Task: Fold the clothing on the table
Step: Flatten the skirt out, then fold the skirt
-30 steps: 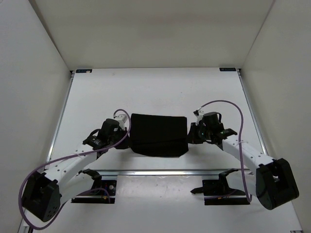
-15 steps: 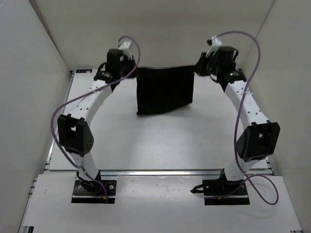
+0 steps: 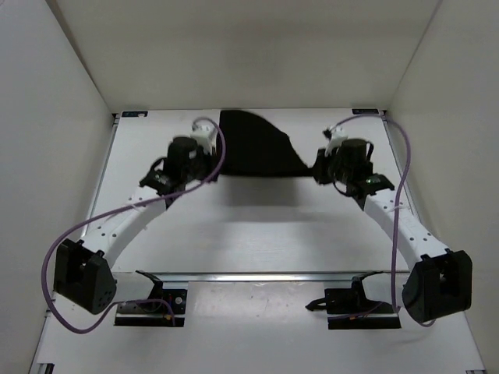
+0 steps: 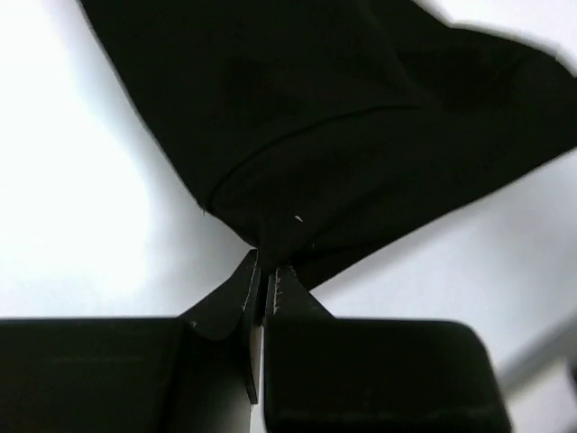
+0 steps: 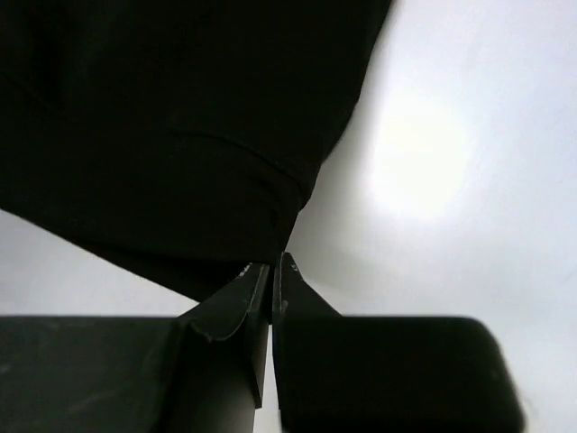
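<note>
Top external view: over the far half of the white worktop [image 3: 257, 234], the black clothing [image 3: 253, 152] hangs stretched between both arms. Left fingers [image 4: 248, 287] and right fingers [image 5: 252, 289] each pinch a corner tight. Likely mid-fold; next, both corners should travel together, level, before letting go. No brand, label or writing shows.

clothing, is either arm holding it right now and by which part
Both arms hold the clothing. The left jaws are shut on its near left corner, which is bunched up; the right jaws are shut on its near right corner.
</note>
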Motion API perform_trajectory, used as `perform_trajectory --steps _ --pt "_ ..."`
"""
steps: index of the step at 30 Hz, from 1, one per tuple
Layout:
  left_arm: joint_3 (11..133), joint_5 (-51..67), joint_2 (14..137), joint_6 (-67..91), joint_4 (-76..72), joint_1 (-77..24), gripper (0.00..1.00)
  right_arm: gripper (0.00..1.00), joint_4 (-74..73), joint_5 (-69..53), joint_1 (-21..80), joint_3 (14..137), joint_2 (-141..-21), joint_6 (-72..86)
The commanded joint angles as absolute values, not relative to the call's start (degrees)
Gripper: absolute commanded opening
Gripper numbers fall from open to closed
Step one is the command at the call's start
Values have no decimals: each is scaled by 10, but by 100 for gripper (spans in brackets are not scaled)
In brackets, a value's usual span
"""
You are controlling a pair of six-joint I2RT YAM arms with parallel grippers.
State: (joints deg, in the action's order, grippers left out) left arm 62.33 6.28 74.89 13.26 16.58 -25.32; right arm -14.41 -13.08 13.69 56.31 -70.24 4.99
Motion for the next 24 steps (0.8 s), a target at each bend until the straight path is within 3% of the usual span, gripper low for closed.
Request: perform_trajectory --steps 1,4,8,17,24 --pt "494 37 677 181 203 -292 0 0 -170 -111 154 476 -639 95" --pt "401 57 630 240 187 -302 0 0 -161 -136 156 426 -624 121" --pt "407 69 671 239 177 -259 0 0 -143 -172 146 449 -688 109" --pt "599 89 941 187 184 -205 0 0 -131 -211 125 569 -912 88" --pt "780 80 1093 162 236 -229 6 0 -131 -214 105 604 -957 107"
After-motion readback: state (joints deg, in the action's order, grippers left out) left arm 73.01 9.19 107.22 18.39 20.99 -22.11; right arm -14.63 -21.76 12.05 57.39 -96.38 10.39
